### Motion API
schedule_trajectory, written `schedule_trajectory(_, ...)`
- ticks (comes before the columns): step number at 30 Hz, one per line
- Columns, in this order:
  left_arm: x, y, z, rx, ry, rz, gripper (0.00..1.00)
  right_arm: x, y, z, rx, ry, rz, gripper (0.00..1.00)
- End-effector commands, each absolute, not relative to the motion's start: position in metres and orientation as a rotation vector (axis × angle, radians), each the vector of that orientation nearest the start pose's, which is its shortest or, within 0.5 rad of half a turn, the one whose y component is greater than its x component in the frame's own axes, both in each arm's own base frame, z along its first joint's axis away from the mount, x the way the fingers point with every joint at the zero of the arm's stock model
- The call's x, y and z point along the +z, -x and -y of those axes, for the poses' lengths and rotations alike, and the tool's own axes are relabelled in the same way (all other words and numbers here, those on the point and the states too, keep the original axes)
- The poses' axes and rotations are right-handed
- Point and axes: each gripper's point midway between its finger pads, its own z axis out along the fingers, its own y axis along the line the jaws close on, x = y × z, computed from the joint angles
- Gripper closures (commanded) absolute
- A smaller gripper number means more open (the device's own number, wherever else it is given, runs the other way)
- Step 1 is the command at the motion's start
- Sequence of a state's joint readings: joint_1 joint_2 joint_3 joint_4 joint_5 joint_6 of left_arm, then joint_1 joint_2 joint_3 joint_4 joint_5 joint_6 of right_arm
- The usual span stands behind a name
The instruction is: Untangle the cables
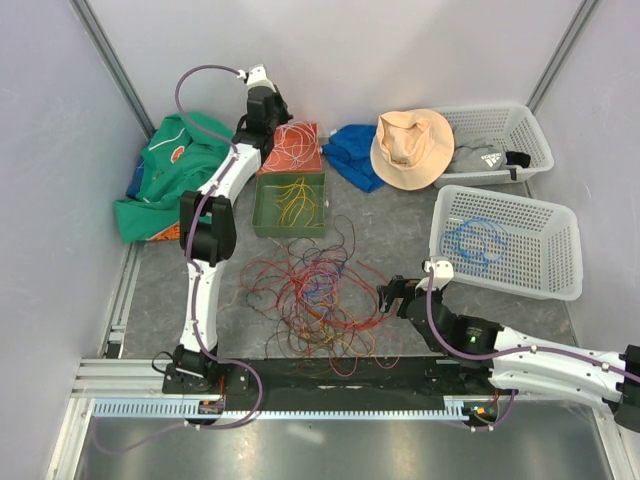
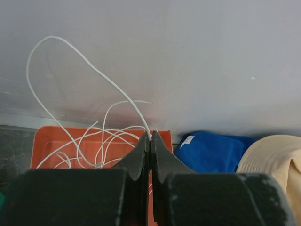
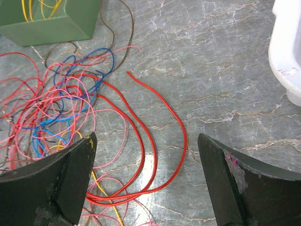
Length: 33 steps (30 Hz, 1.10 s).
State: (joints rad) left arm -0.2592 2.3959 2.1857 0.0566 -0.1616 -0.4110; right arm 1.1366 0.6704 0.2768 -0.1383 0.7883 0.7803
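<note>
The left fingers (image 2: 138, 157) are pressed together on a white cable (image 2: 94, 70), pinching it at their very tips. It arcs up and drops back into the orange tray (image 2: 47, 141) below, among other white strands. The left arm (image 1: 200, 290) is stretched to the far side, probably so this strand can join its own colour. Sorting appears to go by colour: the green tray (image 1: 290, 230) just beside holds only yellow strands, and the near basket (image 1: 500, 192) holds a blue coil (image 1: 475, 240).

The right fingers (image 3: 70, 174) are spread wide and hold nothing. They hang low over the desk (image 3: 225, 56) at the edge of the tangled cables (image 1: 315, 295), and in the wrist view a loose red cable (image 3: 181, 136) lies between them. That stance suits taking an outlying strand, which should pull free more easily than one from the middle.

There are two trays, two baskets counting the far basket (image 1: 535, 130), and one hat (image 1: 412, 148). The strands in the pile are red, pink, blue, brown and a little yellow. They are too many and too crossed to count.
</note>
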Motion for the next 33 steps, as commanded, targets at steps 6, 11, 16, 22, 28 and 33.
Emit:
schedule_trajectory(6,0.255,-0.671,0.182,-0.448,0.206,-1.649,0.98,0.111,-0.201,-0.178,0.435,-0.129,-1.928,0.04)
schedule_trajectory(11,0.227,-0.66,0.202,-0.529,0.094,-1.738,0.89,0.109,-0.2,-0.18,0.458,-0.136,-1.931,0.03)
schedule_trajectory(16,0.218,-0.663,0.203,-0.523,0.107,-1.786,0.01,0.112,-0.198,-0.178,0.475,-0.142,-1.928,0.03)
schedule_trajectory(22,0.267,-0.656,0.195,-0.511,0.125,-1.707,0.0,0.117,-0.198,-0.176,0.49,-0.157,-1.917,0.03)
schedule_trajectory(28,0.343,-0.611,0.164,-0.455,0.278,-1.605,0.0,0.115,-0.196,-0.177,0.483,-0.138,-1.931,0.03)
schedule_trajectory(33,0.348,-0.529,0.184,-0.447,0.287,-1.619,0.0,0.109,-0.196,-0.187,0.44,-0.015,-1.967,0.03)
